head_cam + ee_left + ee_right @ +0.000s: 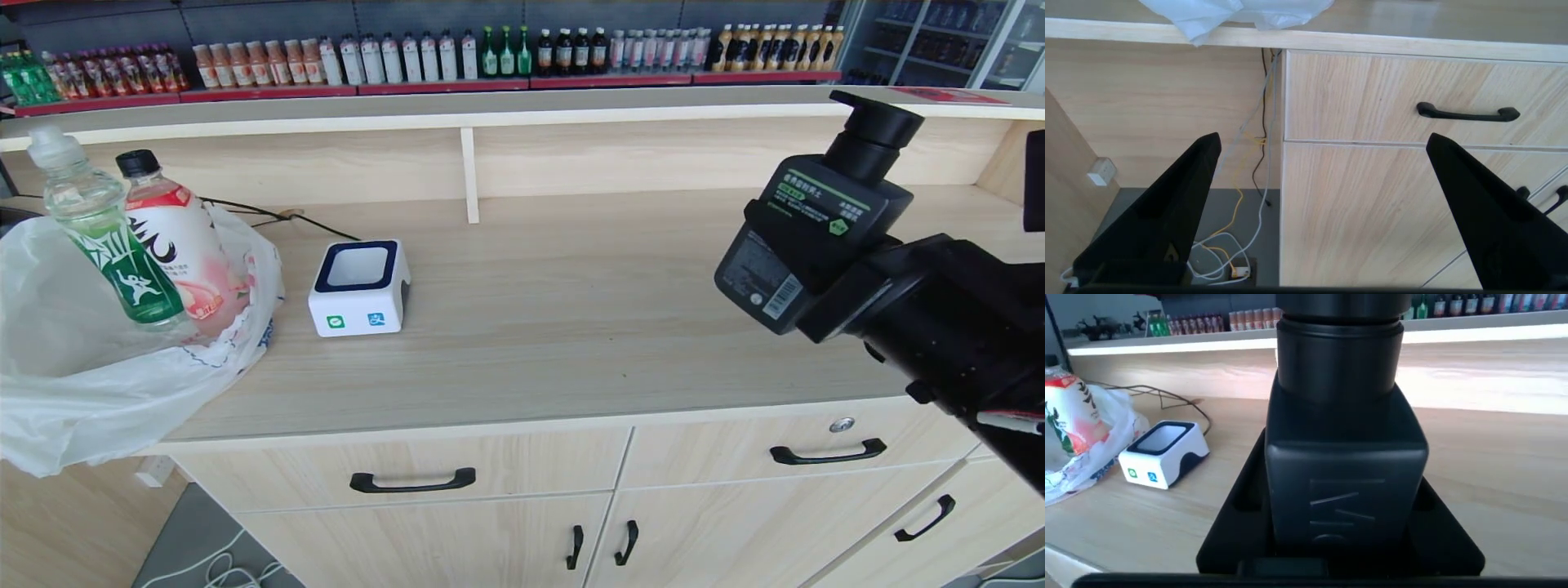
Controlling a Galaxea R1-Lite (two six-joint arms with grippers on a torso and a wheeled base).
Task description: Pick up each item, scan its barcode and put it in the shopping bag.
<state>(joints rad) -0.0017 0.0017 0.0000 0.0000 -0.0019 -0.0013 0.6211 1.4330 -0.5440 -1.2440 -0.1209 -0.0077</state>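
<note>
Two drinks stand in the white translucent plastic shopping bag (73,359): a clear bottle with a green label (106,237) and a black-capped bottle with a pink-and-white label (184,245). That part looks done.

The right gripper (841,302) is clamped around a black square pump bottle (816,237), held in the air at 3 o'clock of the white box scanner with a dark blue rim (359,287) and well apart from it. Its scan and bagging look still to come.

The left gripper (1323,143) hangs spread wide in front of the pale wooden counter (571,327), facing the drawers.

Between bottle and scanner lies a wide run of plain counter top. The bag sits just beside the scanner at 9 o'clock, a raised ledge runs at 12, the counter's front edge at 6.
</note>
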